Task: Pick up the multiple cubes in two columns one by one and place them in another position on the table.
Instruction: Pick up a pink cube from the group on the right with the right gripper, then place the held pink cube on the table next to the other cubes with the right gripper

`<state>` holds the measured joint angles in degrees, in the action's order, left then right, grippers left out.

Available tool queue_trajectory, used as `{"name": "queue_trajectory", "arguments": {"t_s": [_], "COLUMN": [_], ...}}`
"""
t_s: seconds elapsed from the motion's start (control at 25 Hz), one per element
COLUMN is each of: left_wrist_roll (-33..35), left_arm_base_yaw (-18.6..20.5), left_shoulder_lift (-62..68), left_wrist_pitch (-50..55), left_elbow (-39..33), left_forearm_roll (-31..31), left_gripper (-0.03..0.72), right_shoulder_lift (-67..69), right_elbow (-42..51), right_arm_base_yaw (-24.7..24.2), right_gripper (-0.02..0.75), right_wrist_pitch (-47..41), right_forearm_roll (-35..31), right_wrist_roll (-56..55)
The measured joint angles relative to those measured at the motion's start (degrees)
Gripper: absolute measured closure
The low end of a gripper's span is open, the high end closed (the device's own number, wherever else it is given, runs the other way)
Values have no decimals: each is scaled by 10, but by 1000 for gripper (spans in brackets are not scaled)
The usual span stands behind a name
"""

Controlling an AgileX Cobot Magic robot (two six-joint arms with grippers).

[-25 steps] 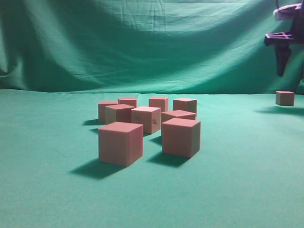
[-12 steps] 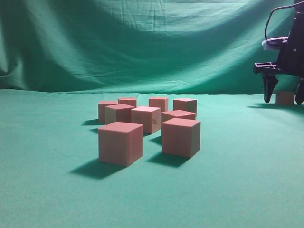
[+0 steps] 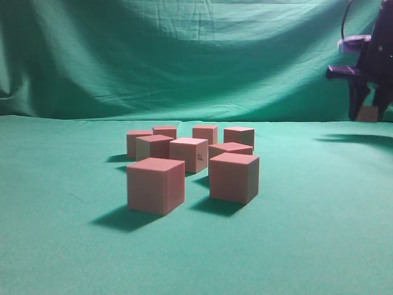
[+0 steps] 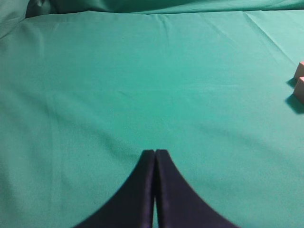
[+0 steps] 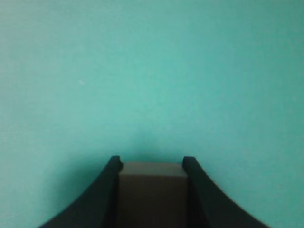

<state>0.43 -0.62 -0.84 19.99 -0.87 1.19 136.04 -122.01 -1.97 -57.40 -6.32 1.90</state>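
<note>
Several reddish-pink cubes stand in two columns mid-table, the nearest two being a left cube (image 3: 156, 185) and a right cube (image 3: 234, 177). My right gripper (image 3: 368, 117) at the far right is shut on one more cube (image 3: 369, 112), held a little above the green table (image 3: 307, 239). In the right wrist view that cube (image 5: 151, 194) sits between the fingers of the right gripper (image 5: 151, 161). My left gripper (image 4: 155, 152) is shut and empty over bare cloth. Two cubes (image 4: 299, 89) show at the right edge of the left wrist view. The left gripper does not show in the exterior view.
A draped green cloth backdrop (image 3: 184, 55) hangs behind the table. Green cloth lies to the left and right of the cube group and in front of it.
My right gripper came down from above around the lone cube at the far right, closed on it, and now holds it raised off the cloth. The other cubes have not moved.
</note>
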Motion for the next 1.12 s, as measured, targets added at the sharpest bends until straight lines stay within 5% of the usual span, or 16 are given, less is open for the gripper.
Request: {"name": "queue_trajectory", "arguments": {"t_s": [0.36, 0.8, 1.12], "left_wrist_roll": [0, 0, 0], "left_arm_base_yaw": [0, 0, 0], "left_shoulder_lift": [0, 0, 0], "left_wrist_pitch": [0, 0, 0], "left_elbow": [0, 0, 0], "left_forearm_roll": [0, 0, 0], "left_gripper": [688, 688, 688], "right_shoulder_lift": [-180, -334, -494], "right_elbow": [-45, -8, 190], "right_arm_base_yaw": [1, 1, 1], "right_gripper": [486, 486, 486], "right_wrist_pitch": [-89, -149, -151], "right_forearm_roll": [-244, -243, -242], "right_wrist_roll": [121, 116, 109]}}
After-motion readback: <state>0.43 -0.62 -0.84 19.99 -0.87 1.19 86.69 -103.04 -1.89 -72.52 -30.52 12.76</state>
